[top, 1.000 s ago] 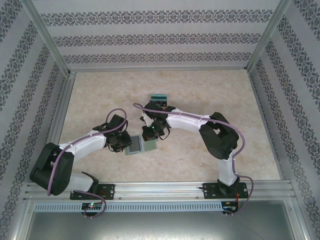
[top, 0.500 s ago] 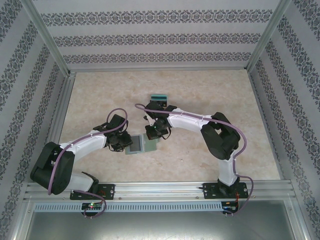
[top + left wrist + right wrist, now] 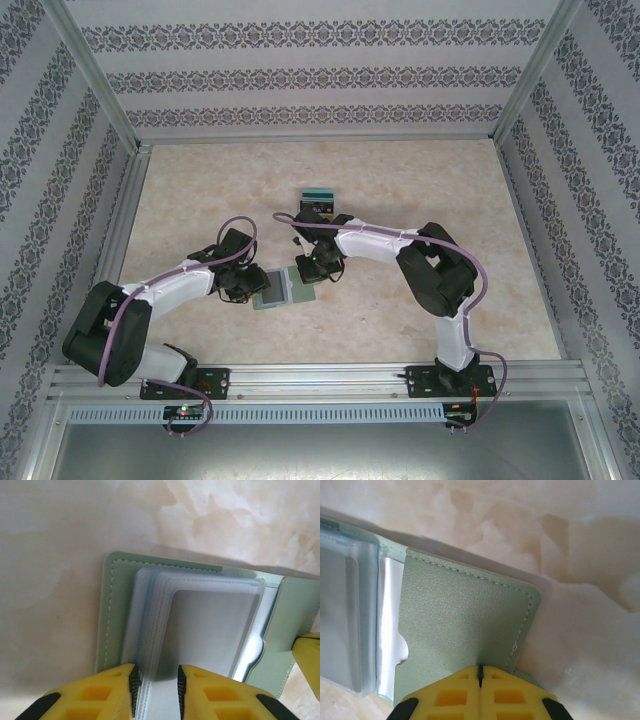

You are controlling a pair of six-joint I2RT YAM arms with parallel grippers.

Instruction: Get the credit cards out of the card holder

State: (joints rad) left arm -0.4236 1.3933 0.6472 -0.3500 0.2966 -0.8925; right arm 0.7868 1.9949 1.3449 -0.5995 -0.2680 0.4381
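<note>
The card holder (image 3: 276, 289) lies open on the table between my arms, its grey-green cover (image 3: 116, 610) underneath and its clear pockets (image 3: 210, 625) on top. My left gripper (image 3: 156, 672) hangs over the pockets' left edge, jaws a little apart, the stacked pocket edges against its left finger. My right gripper (image 3: 480, 669) is shut, tips pressed onto the holder's grey-green flap (image 3: 460, 615). Two credit cards, a teal one (image 3: 318, 191) and a dark one (image 3: 314, 207), lie on the table behind the right wrist. The pocket that faces up looks pale and blank.
The marble-patterned table (image 3: 430, 180) is walled by patterned panels on three sides. A metal rail (image 3: 320, 380) runs along the near edge by the arm bases. Open tabletop lies to the right and at the back left.
My left gripper's jaws have parted a little over the pockets. My right gripper has shifted slightly on the flap; the holder has hardly moved.
</note>
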